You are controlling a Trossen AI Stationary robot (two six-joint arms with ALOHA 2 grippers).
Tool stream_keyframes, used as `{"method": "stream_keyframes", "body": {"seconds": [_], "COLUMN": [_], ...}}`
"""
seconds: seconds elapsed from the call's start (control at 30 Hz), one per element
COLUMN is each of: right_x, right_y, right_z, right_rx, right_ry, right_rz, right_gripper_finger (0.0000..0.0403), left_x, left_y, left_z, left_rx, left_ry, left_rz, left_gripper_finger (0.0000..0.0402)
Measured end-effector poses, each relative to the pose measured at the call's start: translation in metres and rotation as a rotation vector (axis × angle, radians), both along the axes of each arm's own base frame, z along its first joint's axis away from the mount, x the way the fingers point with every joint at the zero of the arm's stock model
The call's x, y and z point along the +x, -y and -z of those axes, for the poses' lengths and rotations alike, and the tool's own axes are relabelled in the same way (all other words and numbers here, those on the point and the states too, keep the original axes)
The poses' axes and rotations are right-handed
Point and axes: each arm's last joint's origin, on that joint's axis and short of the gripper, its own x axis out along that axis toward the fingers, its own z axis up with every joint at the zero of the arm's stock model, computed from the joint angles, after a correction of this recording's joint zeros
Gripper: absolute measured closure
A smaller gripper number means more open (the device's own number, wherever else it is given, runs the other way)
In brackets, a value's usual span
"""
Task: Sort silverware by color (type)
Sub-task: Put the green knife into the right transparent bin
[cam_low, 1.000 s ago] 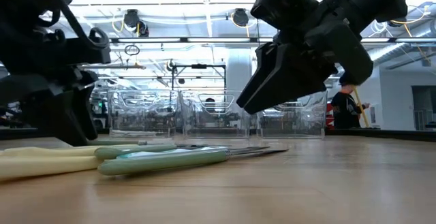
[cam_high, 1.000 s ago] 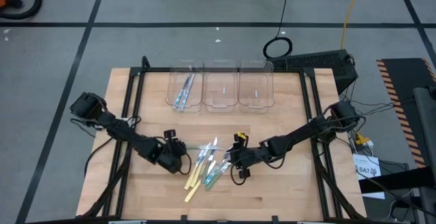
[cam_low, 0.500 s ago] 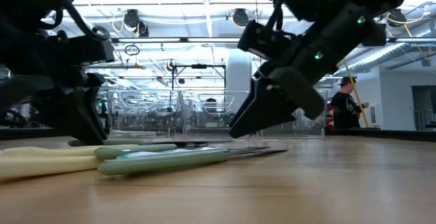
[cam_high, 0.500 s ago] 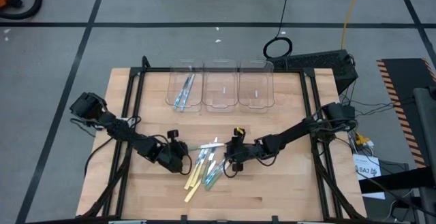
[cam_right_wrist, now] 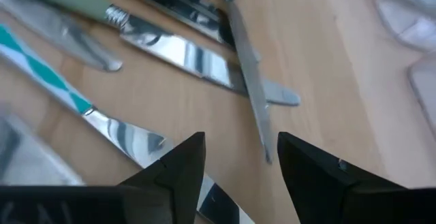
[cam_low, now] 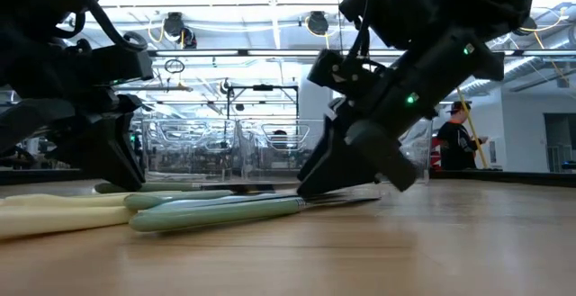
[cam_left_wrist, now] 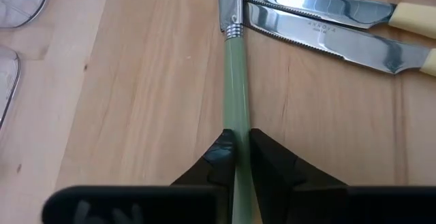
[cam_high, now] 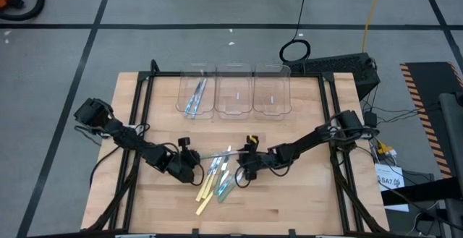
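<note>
Left gripper (cam_left_wrist: 235,157) is pinching a green-handled utensil (cam_left_wrist: 235,94) lying flat mid-table, its long axis running left to right, head toward the yellow-handled knives (cam_left_wrist: 327,21), while right gripper (cam_right_wrist: 235,157) is hovering spread over the pile

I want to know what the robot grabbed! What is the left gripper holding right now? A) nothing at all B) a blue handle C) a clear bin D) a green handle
D: in the left wrist view the left gripper has its two dark fingers closed on the pale green handle of a utensil lying on the table.
</note>
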Motion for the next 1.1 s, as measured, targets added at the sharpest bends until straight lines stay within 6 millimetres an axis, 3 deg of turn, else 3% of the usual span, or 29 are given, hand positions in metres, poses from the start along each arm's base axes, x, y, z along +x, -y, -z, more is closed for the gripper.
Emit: {"method": "stream_keyframes", "body": {"seconds": [0.2, 0.47, 0.63, 0.9, 1.1], "right_x": [0.003, 0.007, 0.018, 0.024, 0.024], "right_y": [0.0, 0.003, 0.002, 0.011, 0.015], "right_z": [0.0, -0.006, -0.018, -0.01, -0.008], "right_rx": [-0.019, 0.106, 0.067, 0.026, 0.01], "right_ry": [0.028, 0.041, -0.022, -0.104, -0.131], "right_rz": [-0.016, 0.009, 0.03, 0.072, 0.05], "right_gripper_finger": [0.0227, 0.027, 0.0269, 0.0265, 0.0335], "left_x": [0.0, 0.001, 0.001, 0.001, 0.001], "left_y": [0.0, 0.0, 0.0, 0.001, 0.001], "left_z": [0.0, 0.0, 0.0, 0.0, 0.0], "left_rx": [0.004, 0.005, 0.004, 0.004, 0.006], "left_ry": [-0.001, 0.004, 0.005, 0.008, 0.007], "left_rz": [0.008, 0.015, 0.016, 0.02, 0.023], "left_gripper_finger": [0.0364, 0.0364, 0.0364, 0.0364, 0.0364]}}
